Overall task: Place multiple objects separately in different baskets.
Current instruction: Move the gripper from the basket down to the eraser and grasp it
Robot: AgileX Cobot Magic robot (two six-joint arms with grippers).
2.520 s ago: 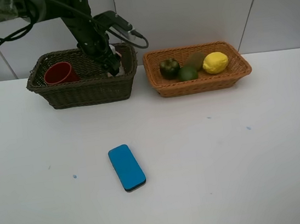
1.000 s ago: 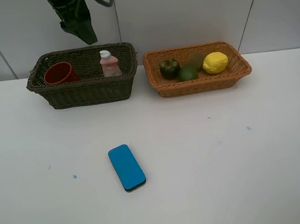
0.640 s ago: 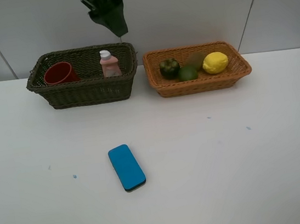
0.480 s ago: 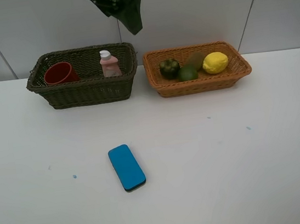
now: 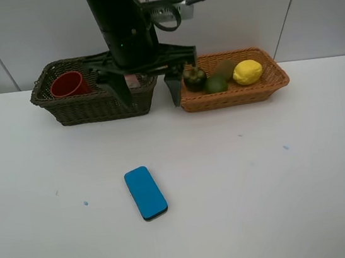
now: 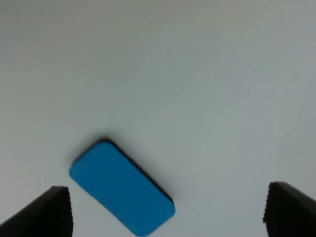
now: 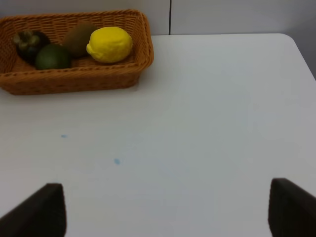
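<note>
The blue flat block (image 5: pixel 146 193) lies on the white table, well in front of both baskets. My left gripper (image 5: pixel 148 97) hangs open above the table between the dark basket (image 5: pixel 87 107) and the orange basket (image 5: pixel 238 96), fingers pointing down, holding nothing. Its wrist view looks down on the block (image 6: pixel 122 194) between the spread fingers (image 6: pixel 52 210). The red cup (image 5: pixel 68 84) lies in the dark basket; the arm covers most of the pink bottle. Mangosteen (image 5: pixel 194 78), lime (image 5: pixel 215 84), kiwi (image 5: pixel 226 68) and lemon (image 5: pixel 248 72) rest in the orange basket. My right gripper (image 7: pixel 167 190) is open and empty.
The table's back edge meets a grey wall just behind the baskets. A few small blue specks (image 5: pixel 85 203) mark the tabletop. The right wrist view shows the orange basket (image 7: pixel 74 79) with its fruit and the table's right corner (image 7: pixel 291 42).
The left arm rose out of the dark basket, leaving the pink bottle standing there. It swung right and came down, now hanging open between the two baskets.
</note>
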